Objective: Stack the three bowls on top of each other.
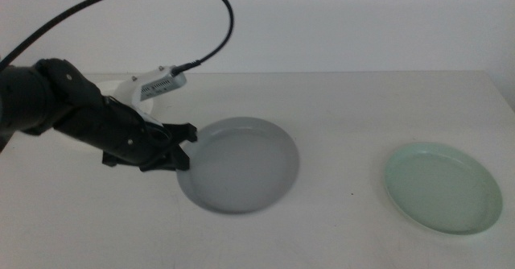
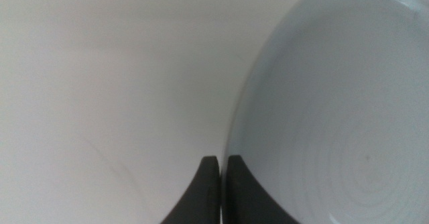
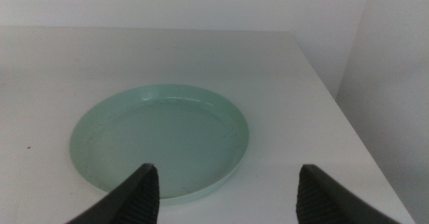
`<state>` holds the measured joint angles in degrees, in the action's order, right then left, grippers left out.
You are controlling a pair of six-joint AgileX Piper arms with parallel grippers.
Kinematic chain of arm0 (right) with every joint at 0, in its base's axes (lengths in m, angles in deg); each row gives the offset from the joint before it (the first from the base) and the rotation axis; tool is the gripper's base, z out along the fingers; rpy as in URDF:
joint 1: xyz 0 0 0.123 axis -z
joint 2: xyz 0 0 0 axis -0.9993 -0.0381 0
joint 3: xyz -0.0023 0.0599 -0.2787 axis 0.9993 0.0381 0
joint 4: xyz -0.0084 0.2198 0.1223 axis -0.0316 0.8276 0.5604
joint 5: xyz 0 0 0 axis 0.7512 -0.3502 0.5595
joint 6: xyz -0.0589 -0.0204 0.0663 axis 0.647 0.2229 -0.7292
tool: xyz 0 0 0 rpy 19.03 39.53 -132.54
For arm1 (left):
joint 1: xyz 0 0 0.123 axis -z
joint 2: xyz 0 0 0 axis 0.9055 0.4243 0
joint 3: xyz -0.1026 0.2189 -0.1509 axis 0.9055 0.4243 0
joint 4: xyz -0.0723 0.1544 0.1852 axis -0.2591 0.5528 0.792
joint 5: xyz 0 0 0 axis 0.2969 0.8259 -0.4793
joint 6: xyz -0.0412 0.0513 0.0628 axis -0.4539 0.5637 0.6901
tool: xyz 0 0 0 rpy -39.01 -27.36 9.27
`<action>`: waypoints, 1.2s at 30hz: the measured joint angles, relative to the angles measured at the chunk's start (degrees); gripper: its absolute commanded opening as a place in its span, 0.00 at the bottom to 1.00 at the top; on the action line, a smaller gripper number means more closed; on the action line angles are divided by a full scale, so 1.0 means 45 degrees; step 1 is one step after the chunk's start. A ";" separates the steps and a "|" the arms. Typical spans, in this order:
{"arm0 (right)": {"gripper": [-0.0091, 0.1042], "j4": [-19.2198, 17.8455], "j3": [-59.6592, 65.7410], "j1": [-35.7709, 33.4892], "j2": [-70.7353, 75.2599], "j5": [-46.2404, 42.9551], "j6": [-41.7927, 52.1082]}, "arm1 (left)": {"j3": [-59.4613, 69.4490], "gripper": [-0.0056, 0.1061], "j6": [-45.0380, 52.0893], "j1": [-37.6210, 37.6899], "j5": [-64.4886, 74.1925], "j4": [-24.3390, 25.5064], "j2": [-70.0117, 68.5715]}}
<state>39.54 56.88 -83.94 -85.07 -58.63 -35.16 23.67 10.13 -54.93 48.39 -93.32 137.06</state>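
- Sitting nearest the camera at the table's (image 1: 338, 229) right side: pale mint green bowl (image 1: 442, 188), resting flat, untouched, well apart from the other dishes.
- Hovering just short of that bowl, as the right wrist view shows: right gripper (image 3: 224, 190), jaws spread wide, gripping nothing; arm itself outside the middle view.
- Held above the table's centre: grey bowl (image 1: 239, 164), its outline blurred, so probably in motion.
- Pinching the grey bowl's left rim: left gripper (image 1: 179, 144), jaws clenched on the thin edge with one jaw inside and one outside.
- Advising for this step: keeping the bowl level, holding the clamp firm against slipping, lifting clear before carrying, centring over the target before lowering.
- Lying farthest back, mostly hidden behind the left arm: white bowl (image 1: 127, 88), only a rim sliver showing.
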 measured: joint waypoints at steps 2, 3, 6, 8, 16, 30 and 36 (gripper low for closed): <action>0.54 0.0000 0.0000 0.0000 0.0000 0.0000 0.0000 | 0.0496 0.05 -0.0285 0.0499 -0.0216 0.0010 -0.0551; 0.54 0.0000 0.0000 0.0000 0.0000 0.0000 0.0000 | 0.0715 0.05 -0.0440 0.0808 -0.0338 0.0010 -0.0712; 0.54 0.0000 0.0000 0.0000 0.0000 0.0000 0.0000 | 0.1187 0.05 -0.0885 0.1732 -0.0865 0.0036 -0.0799; 0.54 0.0000 0.0000 0.0000 0.0000 0.0000 0.0000 | 0.1393 0.05 -0.1104 0.2337 -0.1291 0.0036 -0.0751; 0.54 0.0000 0.0000 0.0000 0.0000 0.0000 0.0000 | 0.1514 0.05 -0.1460 0.4045 -0.2970 -0.0010 0.0284; 0.54 0.0000 0.0000 0.0000 0.0000 0.0000 0.0000 | 0.1514 0.75 -0.1563 0.4270 -0.3260 -0.0028 0.0874; 0.54 0.0000 0.0000 0.0000 0.0000 0.0000 0.0000 | 0.1491 0.99 -0.0788 0.3906 -0.2651 0.0441 -0.0293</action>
<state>39.54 56.88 -83.94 -85.07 -58.63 -35.16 30.37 6.58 -37.35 36.46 -91.33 135.74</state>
